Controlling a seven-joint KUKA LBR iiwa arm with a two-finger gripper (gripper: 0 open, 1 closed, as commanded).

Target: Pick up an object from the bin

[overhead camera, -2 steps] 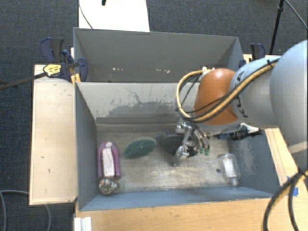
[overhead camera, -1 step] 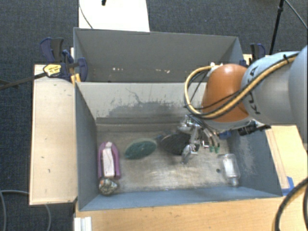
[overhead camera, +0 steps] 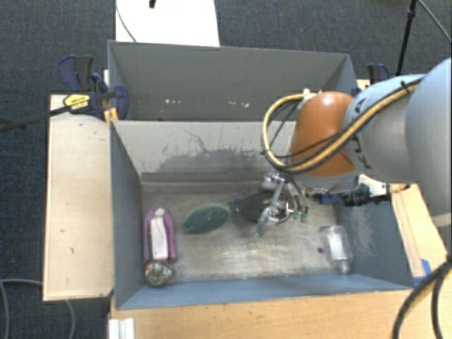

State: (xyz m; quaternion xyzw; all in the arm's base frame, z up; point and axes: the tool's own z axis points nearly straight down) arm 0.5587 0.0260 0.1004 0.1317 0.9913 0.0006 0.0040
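Bin (overhead camera: 126,210): grey metal, floor mostly bare, five loose things spread out, no heap.

Arm (overhead camera: 406,129): comes in from the view's right, with its orange wrist cover (overhead camera: 321,136) above the right half of the floor.

Gripper (overhead camera: 268,222): low, near mid-floor, tip pointing down and toward the view's left. You cannot tell from this view how far it is open, and nothing can be seen held in it.

Things, large to small:
- Pink-and-purple packet (overhead camera: 159,234), far left, long axis running front to back.
- Green oval thing (overhead camera: 206,219), left of centre, well apart from the gripper.
- Dark flat thing (overhead camera: 246,205), just beside the gripper on its view-left side (touching or a hair apart, you cannot tell). Its long axis runs roughly left to right.
- Clear little bottle (overhead camera: 336,245), lying on its side right of the gripper and toward the front wall.
- Small round mottled thing (overhead camera: 159,274), front-left corner, against the packet's end.

Judgement: the dark thing is your nearest candidate. It lies toward the view's left and slightly toward the back wall from the tip, so the closing line should cross its short width, not run along its length. Nothing has been lifted yet.
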